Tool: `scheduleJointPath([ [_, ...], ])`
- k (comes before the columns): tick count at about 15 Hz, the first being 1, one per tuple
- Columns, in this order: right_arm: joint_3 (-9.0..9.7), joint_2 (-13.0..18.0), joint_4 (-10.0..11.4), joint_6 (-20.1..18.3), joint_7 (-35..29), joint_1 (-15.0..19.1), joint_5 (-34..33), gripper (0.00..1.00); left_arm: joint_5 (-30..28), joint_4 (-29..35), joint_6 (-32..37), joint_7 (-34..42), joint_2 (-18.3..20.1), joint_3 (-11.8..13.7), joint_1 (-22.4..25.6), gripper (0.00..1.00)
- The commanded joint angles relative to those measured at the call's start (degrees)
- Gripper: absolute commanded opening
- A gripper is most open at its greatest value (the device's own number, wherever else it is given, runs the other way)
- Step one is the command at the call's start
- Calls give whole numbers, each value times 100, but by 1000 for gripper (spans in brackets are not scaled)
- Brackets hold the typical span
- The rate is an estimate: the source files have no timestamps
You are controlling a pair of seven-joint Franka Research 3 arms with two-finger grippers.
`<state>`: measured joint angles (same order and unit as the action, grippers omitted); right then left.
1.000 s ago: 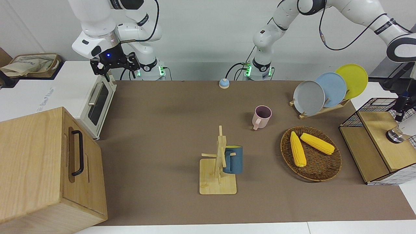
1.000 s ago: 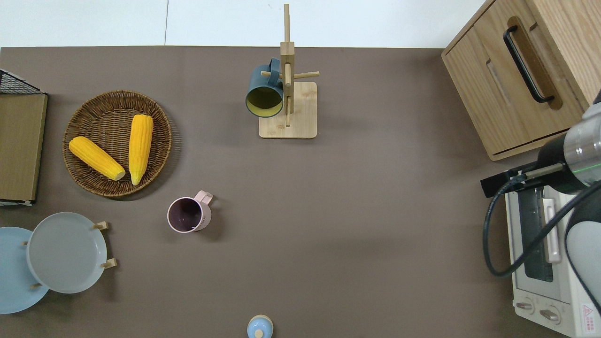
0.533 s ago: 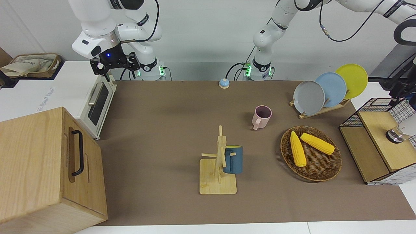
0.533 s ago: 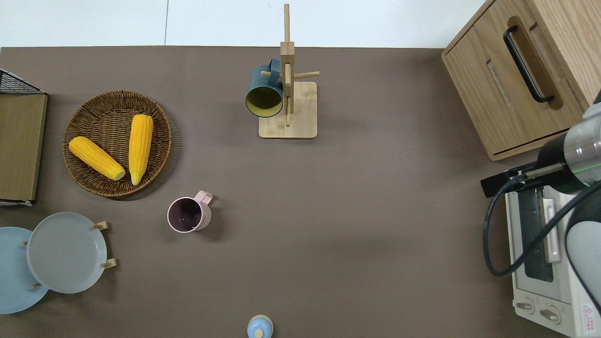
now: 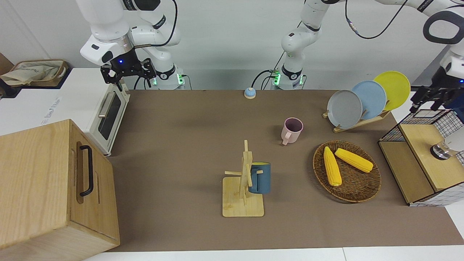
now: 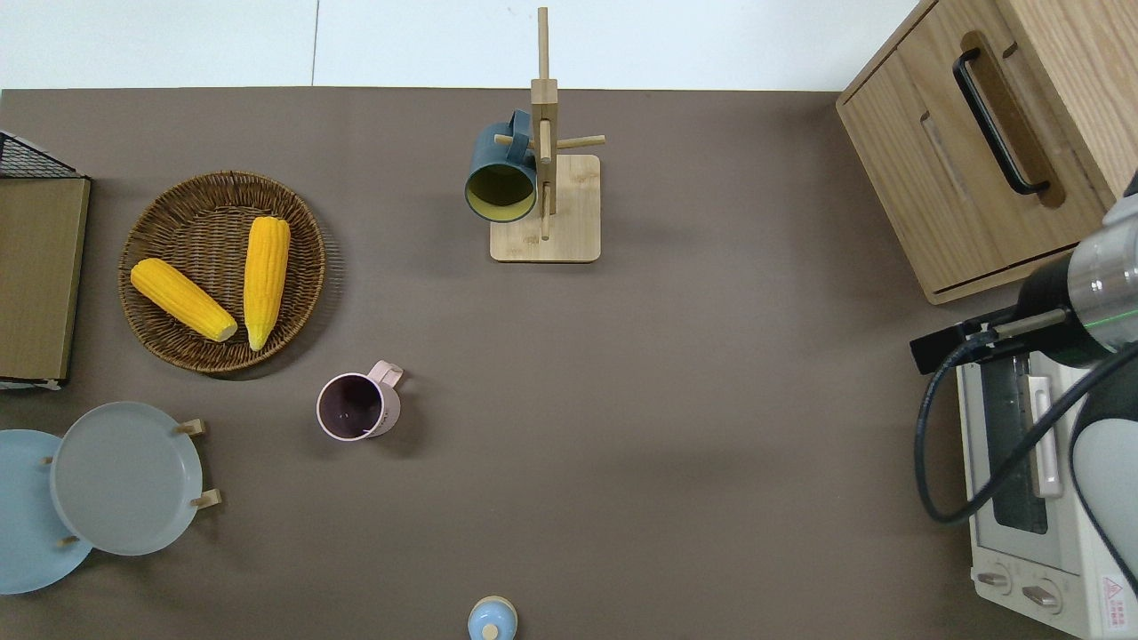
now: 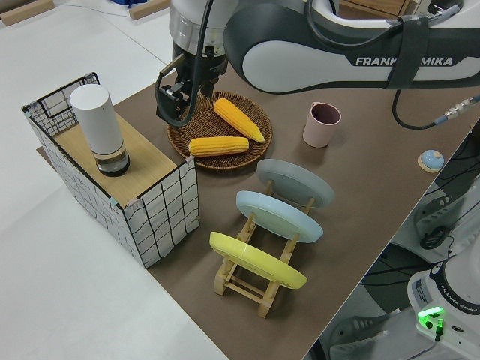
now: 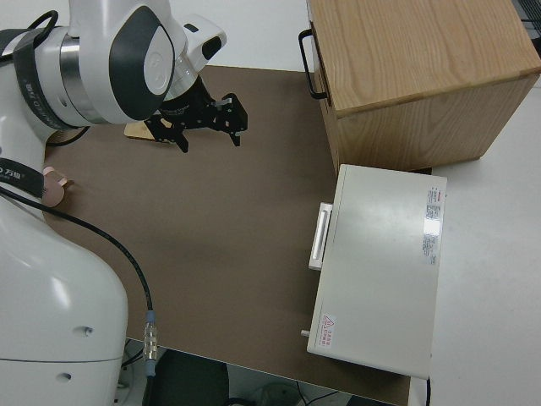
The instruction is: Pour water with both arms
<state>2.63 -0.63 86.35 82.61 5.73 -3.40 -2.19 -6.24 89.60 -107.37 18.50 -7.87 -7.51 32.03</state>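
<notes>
The left gripper (image 5: 433,100) hung in the air at the left arm's end of the desk (image 5: 188,145), fingers spread wide and holding nothing, near the wire-sided wooden box (image 5: 422,163) on which a white cylindrical bottle (image 7: 100,127) stood upright. From the side, the gripper appeared to be just beside the box, though how near could not be judged. The right arm was parked, its gripper (image 5: 127,75) likewise spread open and empty.

On the brown desk, a pink mug (image 5: 292,130) stood upright between the plate rack (image 5: 362,121) and the wooden mug tree (image 5: 243,181), nearer to the robots than the tree. A dark blue mug (image 5: 261,177) hung on the tree. Two ears of corn (image 5: 331,166) lay in a wicker basket (image 5: 369,188) beside the box. A grey plate (image 5: 344,108), a blue plate (image 5: 373,96) and a yellow plate (image 5: 395,87) leaned in the rack. At the right arm's end sat a white toaster oven (image 5: 108,112) and a wooden cabinet (image 5: 43,188).
</notes>
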Motion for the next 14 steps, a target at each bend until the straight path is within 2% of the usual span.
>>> scheduleJointPath([
  [1,10,37,-4,1,59,33,88,985,149,803,58,-653,689,57,-529,998],
  [10,10,37,-4,1,59,33,88,985,149,779,708,-1998,918,39,-1891,998],
  [14,10,37,-4,1,59,33,88,985,158,559,1024,-1990,910,39,-2393,1000],
])
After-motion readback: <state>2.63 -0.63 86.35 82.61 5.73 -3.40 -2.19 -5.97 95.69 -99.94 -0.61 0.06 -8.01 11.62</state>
